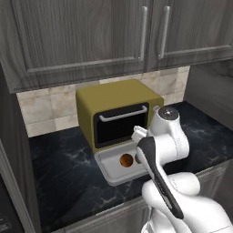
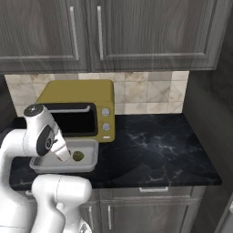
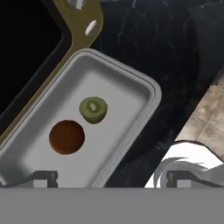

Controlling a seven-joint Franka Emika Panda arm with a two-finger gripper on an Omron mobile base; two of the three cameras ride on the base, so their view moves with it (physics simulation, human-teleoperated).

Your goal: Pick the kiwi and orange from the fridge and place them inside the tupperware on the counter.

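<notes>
The tupperware lies on the black counter, right in front of the microwave. Inside it sit the orange and the kiwi, close together but apart. My gripper hangs above the tray's near edge, open, its two fingertips spread wide with nothing between them. In both base views the arm bends down over the tray and hides part of it.
A yellow-olive microwave stands behind the tray, door shut. Dark wood wall cabinets hang above. Bare counter stretches to the right. A tall dark grey panel bounds the counter's left end; I cannot tell whether it is the fridge.
</notes>
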